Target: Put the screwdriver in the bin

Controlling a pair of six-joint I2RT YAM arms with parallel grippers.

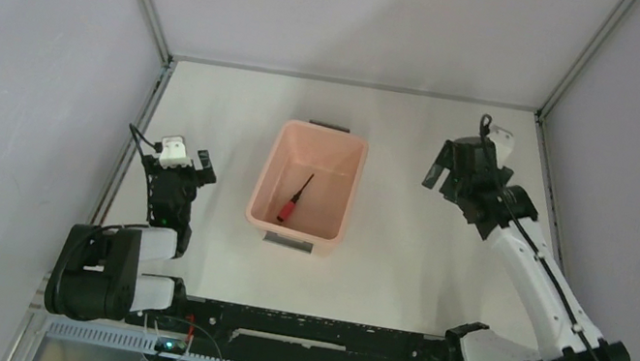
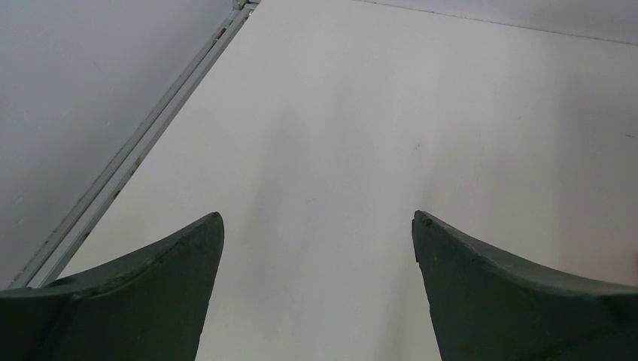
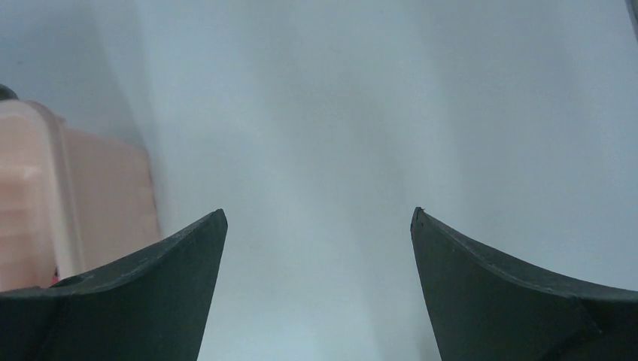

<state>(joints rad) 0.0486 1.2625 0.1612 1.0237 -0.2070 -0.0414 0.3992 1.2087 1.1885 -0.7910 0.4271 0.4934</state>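
No text, label, brand, number or sign can be read in any of the three views. Any marking that may be there is too small or too blurred to tell.
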